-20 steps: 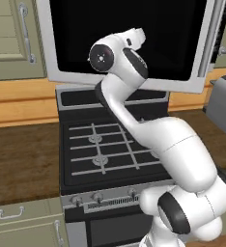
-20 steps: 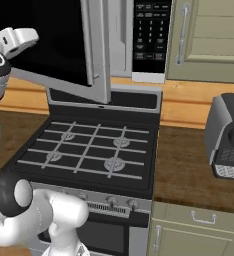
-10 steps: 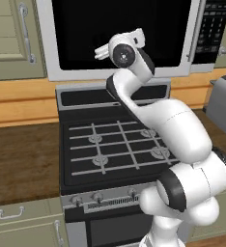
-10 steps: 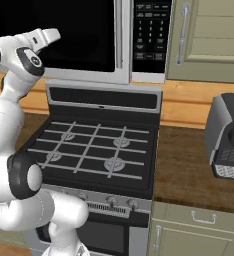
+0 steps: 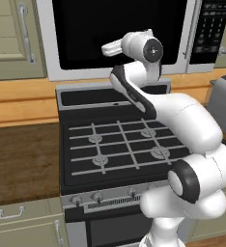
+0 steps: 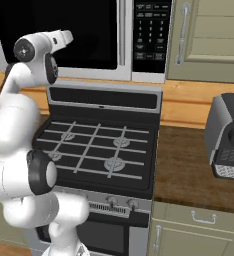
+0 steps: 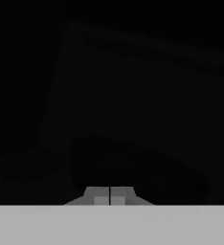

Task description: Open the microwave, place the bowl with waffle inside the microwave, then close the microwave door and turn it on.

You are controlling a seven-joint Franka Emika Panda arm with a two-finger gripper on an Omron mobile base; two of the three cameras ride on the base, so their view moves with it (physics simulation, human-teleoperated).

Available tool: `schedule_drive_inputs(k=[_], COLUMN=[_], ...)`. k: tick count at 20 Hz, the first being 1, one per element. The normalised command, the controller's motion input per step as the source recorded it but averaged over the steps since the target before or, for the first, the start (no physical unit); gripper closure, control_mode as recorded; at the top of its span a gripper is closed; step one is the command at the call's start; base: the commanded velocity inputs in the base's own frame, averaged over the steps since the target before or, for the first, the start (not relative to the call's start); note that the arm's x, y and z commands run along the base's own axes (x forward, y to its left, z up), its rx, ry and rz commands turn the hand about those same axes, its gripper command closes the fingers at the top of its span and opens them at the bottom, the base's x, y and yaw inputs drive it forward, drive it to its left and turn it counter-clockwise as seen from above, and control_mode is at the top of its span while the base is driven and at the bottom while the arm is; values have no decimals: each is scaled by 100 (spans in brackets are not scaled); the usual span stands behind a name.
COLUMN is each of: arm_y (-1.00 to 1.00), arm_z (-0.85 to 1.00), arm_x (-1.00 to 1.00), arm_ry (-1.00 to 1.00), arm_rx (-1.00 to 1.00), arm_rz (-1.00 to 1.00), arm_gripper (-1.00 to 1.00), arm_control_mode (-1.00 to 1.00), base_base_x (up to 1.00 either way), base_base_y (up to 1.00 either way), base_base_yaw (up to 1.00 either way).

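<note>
I see the door (image 5: 120,36) shut, my gripper (image 7: 109,196) closed on nothing against its glass. Pressing start on the keypad (image 6: 151,35) is left, I judge.

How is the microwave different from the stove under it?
The microwave hangs up on the wall; the stove stands below, between counters. The microwave has a flat black glass door, shut; the stove has a top of grey grates. The microwave has a keypad; the stove has front knobs. Both are mostly black.

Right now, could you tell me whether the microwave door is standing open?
No, the microwave door sits flush in the microwave frame in the right base view, its black window level with the keypad panel beside it.
</note>
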Motion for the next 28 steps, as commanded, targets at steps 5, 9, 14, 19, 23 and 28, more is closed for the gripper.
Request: schedule_drive_inputs(k=[5, 9, 14, 19, 23, 28], arm_y=[-30, -21, -25, -49, -80, -94], arm_z=[41, 0, 15, 51, 22, 2], arm_x=[45, 7, -43, -99, -100, -76], arm_ry=[31, 7, -11, -23, 1, 11], arm_rx=[16, 8, 4, 10, 21, 25], arm_rz=[18, 11, 1, -5, -30, -23], arm_gripper=[100, 100, 100, 100, 100, 100], arm_control_mode=[-100, -100, -100, -100, -100, -100], base_base_x=[0, 0, 0, 0, 0, 0], base_base_y=[0, 0, 0, 0, 0, 0], base_base_yaw=[0, 0, 0, 0, 0, 0])
